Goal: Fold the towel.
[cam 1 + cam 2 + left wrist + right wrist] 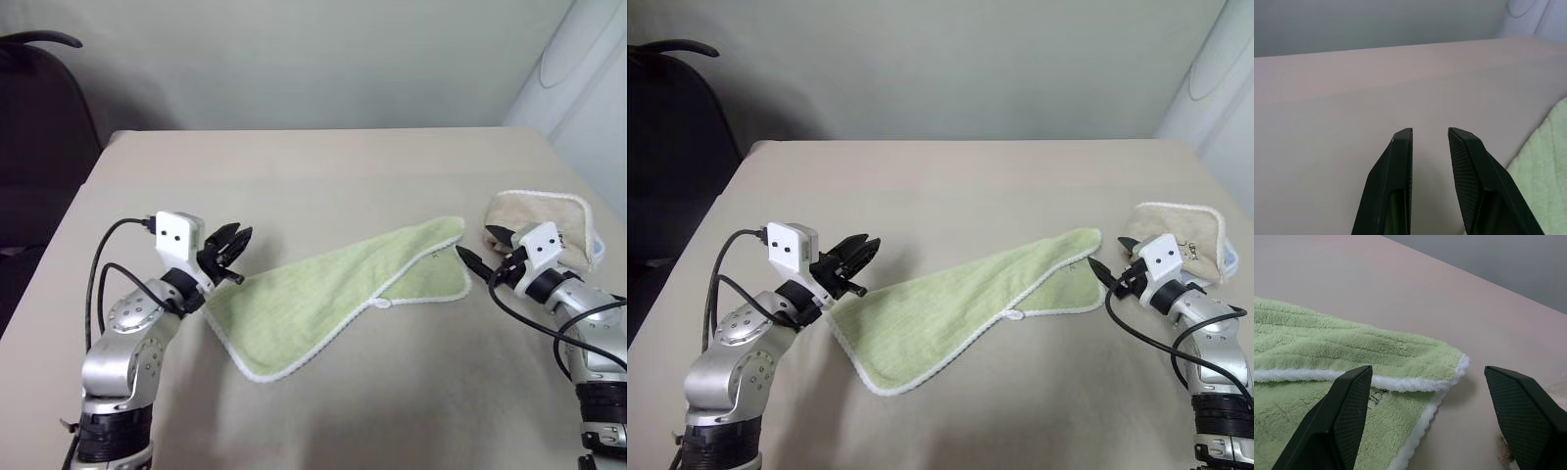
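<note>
the towel (338, 294) lay on the beige surface (313, 166) between the 2 arms, already doubled over once on a slant: an upper layer ran from the near left up to the far right, and its white-edged border crossed the lower layer, which peeked out at the right end. a small white loop (380, 304) stuck out along the near edge. the fold looked rough, with the layers not lined up at the right corner, so as a judgement the first fold was made but not tidy, and a second fold or some squaring up was probably left.

the left claw (238, 253) hovered at the towel's left corner, its fingers (1400, 166) set a narrow gap apart with nothing between them; in the left wrist view only bare surface showed in the gap and the green cloth lay off to the side. the right claw (1427, 421) stood wide open just beside the towel's right corner, empty, with the doubled corner lying between and ahead of its fingers.

a beige towel (544, 220) sat folded behind the right claw, apart from the green one and not part of the job.
</note>
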Available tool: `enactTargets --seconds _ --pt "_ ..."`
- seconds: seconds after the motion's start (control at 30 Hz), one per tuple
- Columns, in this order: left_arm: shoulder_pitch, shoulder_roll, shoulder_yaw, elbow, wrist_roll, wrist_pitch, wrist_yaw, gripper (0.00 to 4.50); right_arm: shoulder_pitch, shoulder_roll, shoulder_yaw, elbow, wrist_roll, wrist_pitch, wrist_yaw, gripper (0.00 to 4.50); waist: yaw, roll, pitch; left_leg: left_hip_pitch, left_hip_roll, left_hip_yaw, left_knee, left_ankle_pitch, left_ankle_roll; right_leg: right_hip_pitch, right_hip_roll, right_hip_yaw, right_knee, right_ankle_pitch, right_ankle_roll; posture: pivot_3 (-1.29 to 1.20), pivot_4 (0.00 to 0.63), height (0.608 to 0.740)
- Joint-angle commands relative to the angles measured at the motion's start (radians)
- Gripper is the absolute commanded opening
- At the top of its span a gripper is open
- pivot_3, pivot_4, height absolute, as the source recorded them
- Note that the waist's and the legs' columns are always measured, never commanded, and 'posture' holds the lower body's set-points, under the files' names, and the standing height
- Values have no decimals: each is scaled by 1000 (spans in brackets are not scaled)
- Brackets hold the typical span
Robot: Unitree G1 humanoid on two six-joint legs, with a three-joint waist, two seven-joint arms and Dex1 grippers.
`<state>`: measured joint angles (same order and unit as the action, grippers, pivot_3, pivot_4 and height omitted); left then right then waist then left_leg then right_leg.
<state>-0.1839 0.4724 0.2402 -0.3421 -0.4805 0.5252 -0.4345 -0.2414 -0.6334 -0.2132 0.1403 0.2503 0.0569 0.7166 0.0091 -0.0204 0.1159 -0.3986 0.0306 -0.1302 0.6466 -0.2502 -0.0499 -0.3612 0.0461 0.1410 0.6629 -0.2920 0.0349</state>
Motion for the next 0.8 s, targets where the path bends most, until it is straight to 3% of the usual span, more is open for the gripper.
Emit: enactTargets --seconds 0.03,0.37,0.57,0.8 --pt "23 8 8 -47 -20 -1 -18 1253 -44 -30 -2 42 -28 -60 9 3859 -1 0 0 0 0 0 0 0 0 0 0 0 0 0 0 0 150 740" --pt "70 36 -53 -97 -16 0 -77 1253 -211 -149 183 352 -335 -433 -5 3859 1 0 0 0 0 0 0 -4 8 0 0 0 0 0 0 0 150 740" --pt "61 16 -72 -89 -5 -7 -69 1253 -394 -182 324 642 -548 -662 -127 3859 -1 0 0 0 0 0 0 -5 8 -1 -1 -1 1 1 -1 0 150 740" --pt "63 10 -75 -87 3 -17 -61 1253 -559 -175 458 880 -744 -804 -334 3859 -1 1 0 0 1 0 -1 -5 9 -1 -2 -2 1 1 -2 0 150 740"
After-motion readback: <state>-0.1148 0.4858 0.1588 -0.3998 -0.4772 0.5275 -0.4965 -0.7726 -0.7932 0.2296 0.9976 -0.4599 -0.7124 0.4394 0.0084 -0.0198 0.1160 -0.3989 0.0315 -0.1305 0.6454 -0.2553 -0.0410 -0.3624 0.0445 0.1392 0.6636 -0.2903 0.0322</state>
